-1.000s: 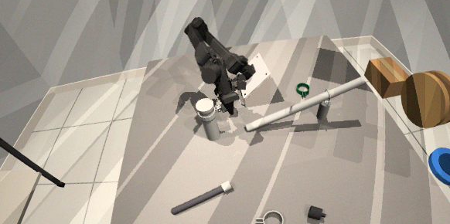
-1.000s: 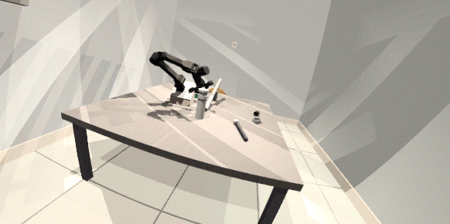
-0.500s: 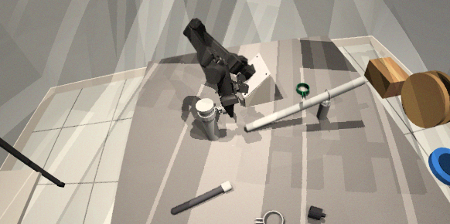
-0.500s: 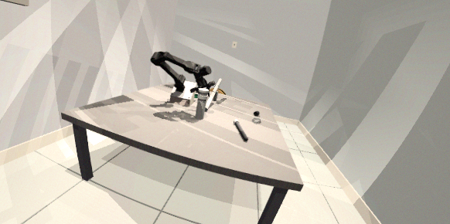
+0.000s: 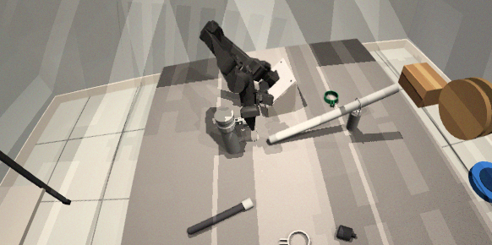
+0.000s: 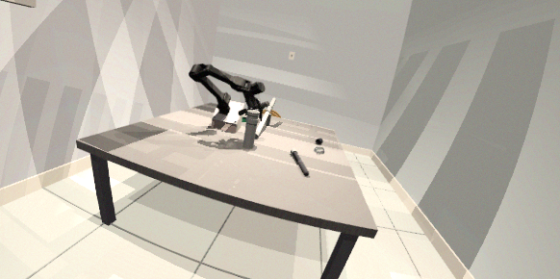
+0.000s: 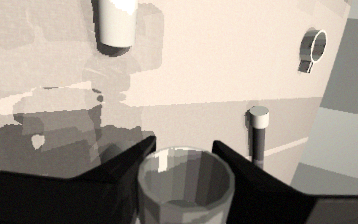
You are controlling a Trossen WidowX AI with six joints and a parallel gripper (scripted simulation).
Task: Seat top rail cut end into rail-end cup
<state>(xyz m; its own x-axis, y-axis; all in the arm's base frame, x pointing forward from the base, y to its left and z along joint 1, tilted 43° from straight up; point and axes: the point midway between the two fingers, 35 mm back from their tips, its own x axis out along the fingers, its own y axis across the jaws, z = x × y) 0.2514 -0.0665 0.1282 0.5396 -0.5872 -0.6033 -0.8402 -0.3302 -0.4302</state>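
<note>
The cup (image 7: 186, 207) is pinched in the gripper (image 5: 253, 128) (image 6: 262, 106) (image 7: 184, 144); the slanting rail (image 5: 313, 124) (image 6: 266, 118) (image 7: 117, 25) lies apart, its near end between the gripper and the loop post (image 5: 353, 121), its long axis running away from the big post (image 5: 231, 140) (image 6: 249, 133).

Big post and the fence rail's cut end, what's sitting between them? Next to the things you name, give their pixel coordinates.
The gripper (image 5: 253, 126) (image 6: 263, 106) (image 7: 184, 144), seen in the top view between the big post (image 5: 231, 140) (image 6: 249, 136) and the rail (image 5: 308, 125) (image 6: 266, 117) (image 7: 117, 25). The wrist view shows the rail-end cup (image 7: 185, 214) between its fingers.

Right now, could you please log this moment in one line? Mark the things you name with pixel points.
hand (image 5: 253, 130) (image 7: 184, 144): shut on rail-end cup (image 7: 186, 212) | rail (image 5: 317, 123) (image 6: 266, 117) (image 7: 117, 25): outside cup | task: unfinished
</note>
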